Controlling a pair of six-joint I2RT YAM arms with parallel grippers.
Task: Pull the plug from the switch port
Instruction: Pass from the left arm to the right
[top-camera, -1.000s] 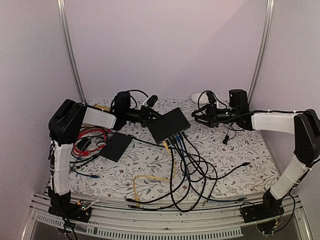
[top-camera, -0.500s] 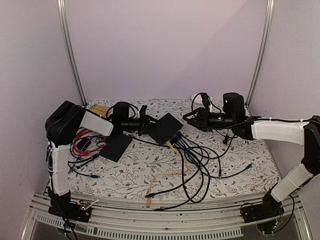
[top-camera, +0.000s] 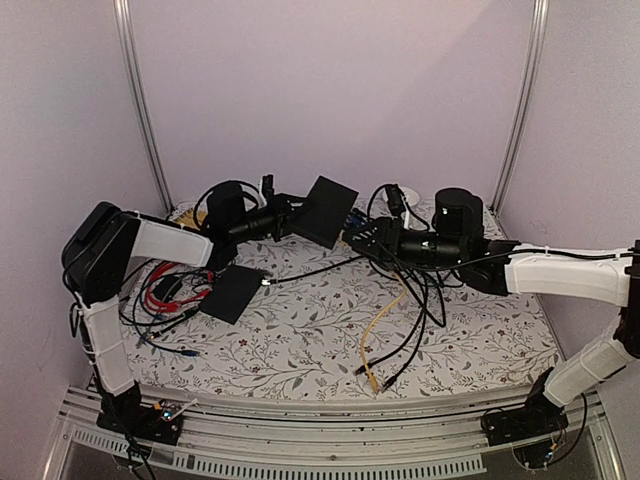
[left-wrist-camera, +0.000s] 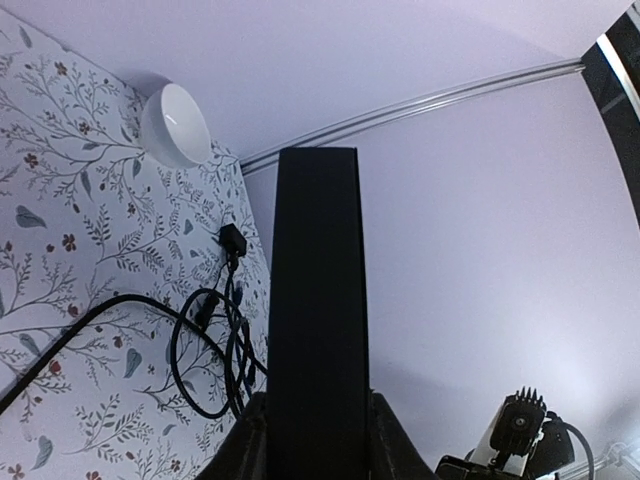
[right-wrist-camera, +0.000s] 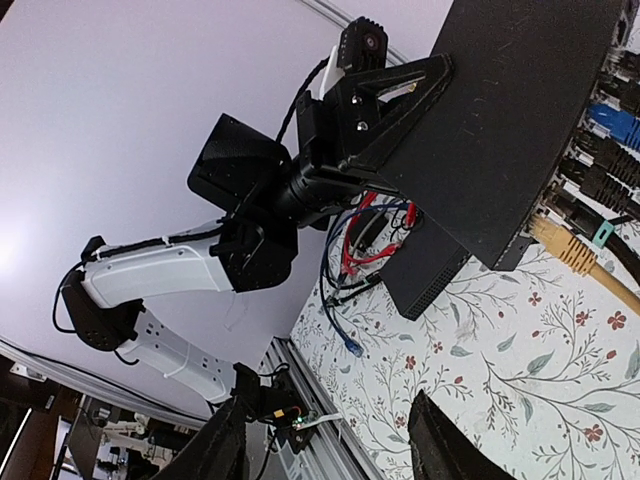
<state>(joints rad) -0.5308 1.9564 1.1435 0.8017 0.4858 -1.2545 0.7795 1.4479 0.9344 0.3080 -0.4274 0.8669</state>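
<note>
Table (top-camera: 300, 350): covered with a floral cloth.

Switch (top-camera: 325, 212): held clear of the table at centre rear, between the two arms. It is tilted, one broad face turned up. The long axis runs roughly near to far. The socket edge points right, toward the right gripper (top-camera: 362, 238).

Left gripper (top-camera: 292, 208): clamped on the switch at the edge opposite the sockets, across its flat faces.

Right gripper: fingers (right-wrist-camera: 225, 450) spread apart with nothing between them, just beside the socket edge.

Slab (top-camera: 232, 292): flat on the table, left of centre.

Bowl (left-wrist-camera: 175, 125): white, at the rear. Its contents cannot be seen.

Cables (top-camera: 420, 290): hang from the sockets down to the table.

Blue plug (right-wrist-camera: 612, 125) and yellow plug (right-wrist-camera: 560, 238): sit in the socket row.
</note>
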